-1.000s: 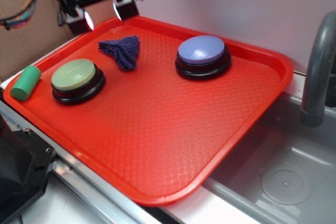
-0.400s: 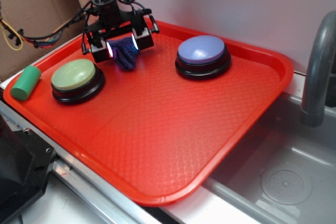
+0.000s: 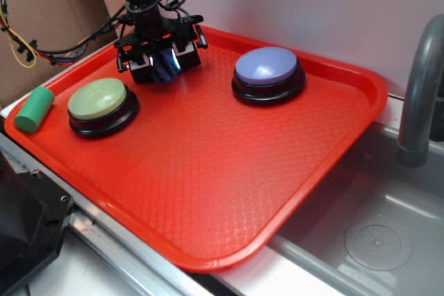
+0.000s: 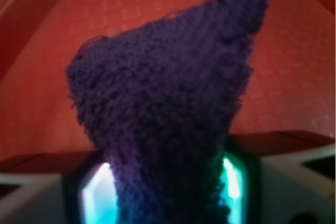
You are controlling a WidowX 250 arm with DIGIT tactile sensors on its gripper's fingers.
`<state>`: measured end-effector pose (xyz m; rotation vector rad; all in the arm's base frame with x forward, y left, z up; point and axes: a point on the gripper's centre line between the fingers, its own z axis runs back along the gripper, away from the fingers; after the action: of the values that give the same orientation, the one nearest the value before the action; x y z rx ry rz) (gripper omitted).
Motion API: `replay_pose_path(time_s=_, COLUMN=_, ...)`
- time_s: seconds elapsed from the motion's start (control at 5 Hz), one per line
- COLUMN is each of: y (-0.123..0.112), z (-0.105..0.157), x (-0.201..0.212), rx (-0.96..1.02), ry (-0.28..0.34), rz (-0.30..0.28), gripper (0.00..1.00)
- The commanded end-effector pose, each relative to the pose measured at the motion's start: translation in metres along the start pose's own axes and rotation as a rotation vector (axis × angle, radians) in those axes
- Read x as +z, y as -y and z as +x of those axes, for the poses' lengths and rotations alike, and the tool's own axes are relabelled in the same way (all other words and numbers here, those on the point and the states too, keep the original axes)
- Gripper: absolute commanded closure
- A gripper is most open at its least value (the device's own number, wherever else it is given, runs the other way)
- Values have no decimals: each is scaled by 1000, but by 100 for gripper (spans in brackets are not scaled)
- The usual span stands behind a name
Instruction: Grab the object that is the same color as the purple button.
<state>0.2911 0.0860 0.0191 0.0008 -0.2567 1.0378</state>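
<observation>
I am reaching down over the far left part of the one red tray [image 3: 208,192], with my gripper [image 3: 161,67] lowered onto the one rag [image 4: 168,119], a small dark purple-blue piece of fuzzy cloth. In the exterior view the rag is showing only as a dark scrap between my two fingers [image 3: 142,67], which are standing close on either side of it, just above the tray floor. In the wrist view the cloth is filling most of the frame, tapering to a point toward the far right, with its wide end running down between my two glowing pads [image 4: 97,195]. My jaws are narrowed around the rag and appear to be touching it on both sides, though I cannot tell how firmly they are pinching. Two buttons are sitting on the tray: the purple button [image 3: 267,74] is lying to the right of my gripper, near the far rim and apart from it, and the green button [image 3: 102,105] is lying nearer and to the left, just beside my fingers but not touching them. One green cylinder [image 3: 33,109] is resting on the tray's left rim, beside the green button. One grey faucet [image 3: 420,95] is rising at the right edge, over a grey sink [image 3: 374,240] that is lying below the tray's near right corner.
</observation>
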Motion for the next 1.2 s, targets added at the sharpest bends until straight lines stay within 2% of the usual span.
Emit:
replay_pose_path(time_s=0.0, y=-6, z=8, x=33, rx=-100, ry=3, rz=22, gripper=100)
replay_pose_path(time_s=0.2, y=-2, z=5, x=57, rx=-211, ry=-22, rz=45, gripper=100)
replay_pose_path(time_s=0.4, y=10, z=-16, x=85, rx=-384, ry=-69, rz=62, gripper=100)
replay_pose_path(time_s=0.6, y=18, z=-49, x=109, rx=-544, ry=-123, rz=26, gripper=100)
replay_pose_path(time_s=0.8, y=21, z=-90, x=132, rx=-688, ry=-139, rz=-8, gripper=100)
replay_pose_path(time_s=1.0, y=19, z=-111, x=140, rx=-810, ry=-189, rz=6, gripper=100)
